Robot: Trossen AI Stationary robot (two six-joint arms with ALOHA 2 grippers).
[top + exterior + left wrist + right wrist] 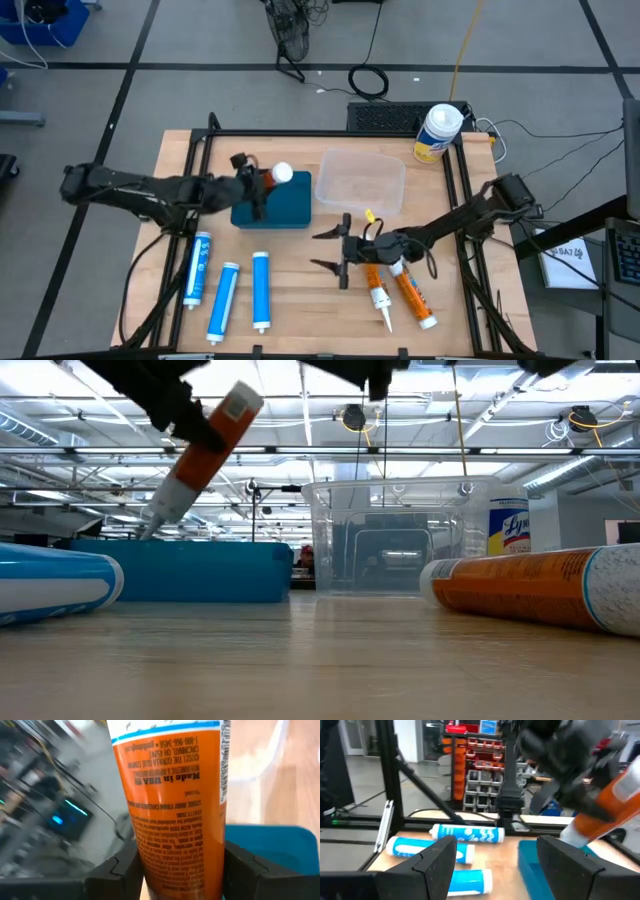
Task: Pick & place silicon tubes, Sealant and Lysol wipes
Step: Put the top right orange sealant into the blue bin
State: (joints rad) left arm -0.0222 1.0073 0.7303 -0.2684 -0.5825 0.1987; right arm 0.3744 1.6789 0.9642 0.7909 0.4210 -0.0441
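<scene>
My left gripper (254,188) is shut on an orange sealant tube (205,452) above the blue bin (280,207). My right gripper (322,251) is open and empty over the table, right of the blue tubes; in its wrist view its fingers (436,857) stand apart. Three blue silicone tubes (224,300) lie on their sides at the front left. Two more orange tubes (410,292) lie at the front right. The yellow Lysol wipes canister (438,132) stands upright at the far right corner. My left gripper pinches the orange body of the tube (175,835) between its two fingers (117,870), which lie across the tube. The tube is lifted clear and tilted, with its nozzle end (160,510) pointing down toward the blue bin and its white end (240,405) up.
A clear plastic container (360,182) stands right of the blue bin, at the far middle. A keyboard (385,117) and cables lie beyond the table's far edge. A black frame rail (330,137) runs along the table's edges. Bare wood shows at the front centre.
</scene>
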